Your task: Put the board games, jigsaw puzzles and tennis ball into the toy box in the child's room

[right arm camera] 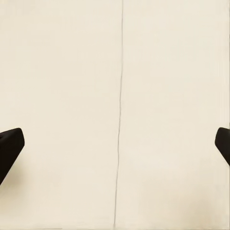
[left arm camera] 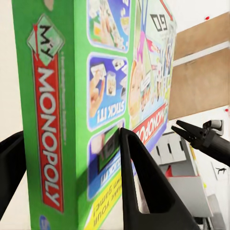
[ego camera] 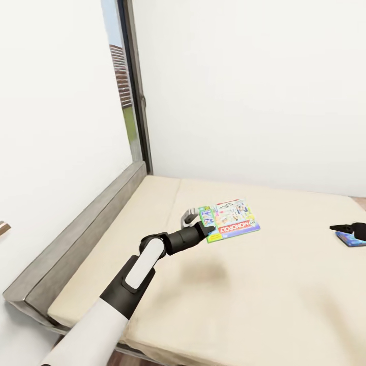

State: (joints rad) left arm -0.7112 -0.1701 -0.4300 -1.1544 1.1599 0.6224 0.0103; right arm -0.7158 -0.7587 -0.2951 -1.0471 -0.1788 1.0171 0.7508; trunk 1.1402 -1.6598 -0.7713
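One flat green Monopoly board game box (ego camera: pixel 230 221) is clamped in the left gripper (ego camera: pixel 206 230) above the beige-mattressed bed (ego camera: pixel 284 284), while the right gripper (ego camera: pixel 339 228), jaws apart, hovers by a small blue box (ego camera: pixel 351 239); nothing is boxed yet, judging from here.

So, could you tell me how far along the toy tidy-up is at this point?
Early on, by the look of it. The left hand is shut on the Monopoly game, held just above the bed. A blue game lies on the mattress under the open right hand. Both must yet reach the toy box; nothing here shows it or anything stowed.
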